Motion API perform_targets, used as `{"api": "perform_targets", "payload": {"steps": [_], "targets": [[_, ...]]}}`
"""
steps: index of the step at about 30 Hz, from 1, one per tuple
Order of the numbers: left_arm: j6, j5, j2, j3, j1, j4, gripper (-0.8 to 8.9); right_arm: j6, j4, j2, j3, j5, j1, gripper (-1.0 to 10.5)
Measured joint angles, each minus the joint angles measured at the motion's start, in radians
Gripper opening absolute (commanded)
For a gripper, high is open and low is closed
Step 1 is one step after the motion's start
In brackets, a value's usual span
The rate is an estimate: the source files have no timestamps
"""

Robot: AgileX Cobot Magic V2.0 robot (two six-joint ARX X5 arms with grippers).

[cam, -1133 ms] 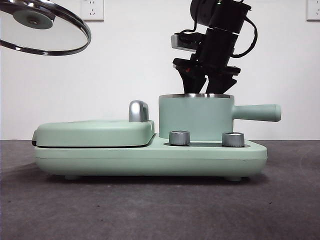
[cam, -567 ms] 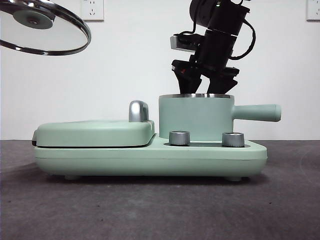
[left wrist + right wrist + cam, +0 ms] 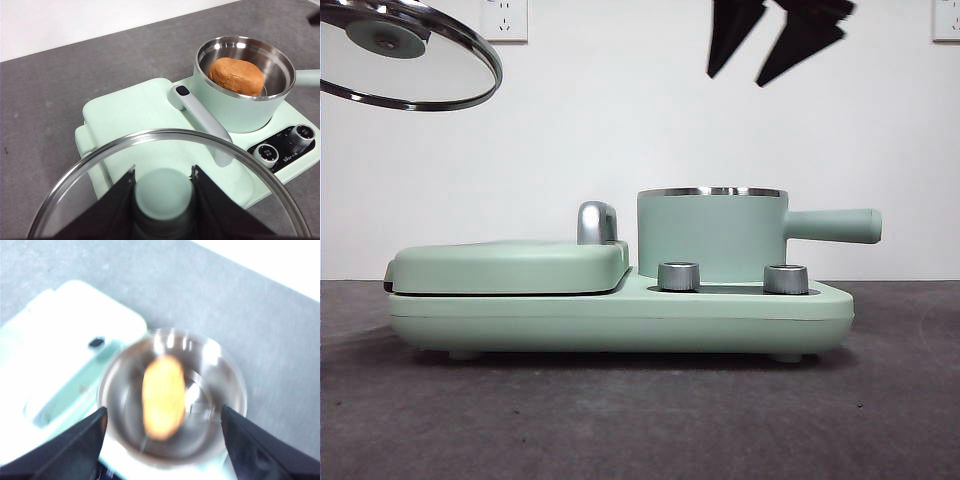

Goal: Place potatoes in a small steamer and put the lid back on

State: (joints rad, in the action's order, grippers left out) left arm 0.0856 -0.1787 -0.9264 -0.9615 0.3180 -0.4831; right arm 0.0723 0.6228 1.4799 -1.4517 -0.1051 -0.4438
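Note:
The orange-brown potato (image 3: pixel 236 76) lies inside the small mint-green steamer (image 3: pixel 712 236), which stands on the right of a mint-green cooker base (image 3: pixel 620 315); it also shows, blurred, in the right wrist view (image 3: pixel 163 397). My left gripper (image 3: pixel 163 187) is shut on the mint-green knob of the glass lid (image 3: pixel 405 55), held high at the upper left, off to the side of the steamer. My right gripper (image 3: pixel 775 45) is open and empty, high above the steamer, only its jaw tips showing at the top of the front view.
A flat mint-green griddle cover (image 3: pixel 510 266) with a chrome handle (image 3: pixel 597 222) takes the cooker's left half. Two silver dials (image 3: pixel 680 276) sit on the front below the steamer. The steamer's side handle (image 3: pixel 835 226) points right. A white wall stands behind.
My right gripper has risen from inside the steamer to the top edge of the front view. The lid and left gripper have not moved.

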Motion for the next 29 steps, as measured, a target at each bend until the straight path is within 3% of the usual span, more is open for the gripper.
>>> {"api": "perform_targets", "payload": {"steps": [4,13,20,29], "targets": [[0.000,0.000,0.000,0.000,0.000,0.000,0.15,-0.064,-0.103,-0.252,0.305,-0.035,-0.002,3.6],[0.000,-0.002,-0.023,0.000,0.021,0.047,0.15,-0.095,-0.173,-0.602,0.544,-0.042,-0.038,3.6],[0.000,-0.003,-0.123,0.000,0.096,0.185,0.14,-0.136,-0.157,-0.774,0.631,-0.046,-0.066,3.6],[-0.023,-0.003,-0.297,0.000,0.198,0.409,0.15,-0.148,-0.011,-0.838,0.637,-0.045,-0.072,3.6]]}}
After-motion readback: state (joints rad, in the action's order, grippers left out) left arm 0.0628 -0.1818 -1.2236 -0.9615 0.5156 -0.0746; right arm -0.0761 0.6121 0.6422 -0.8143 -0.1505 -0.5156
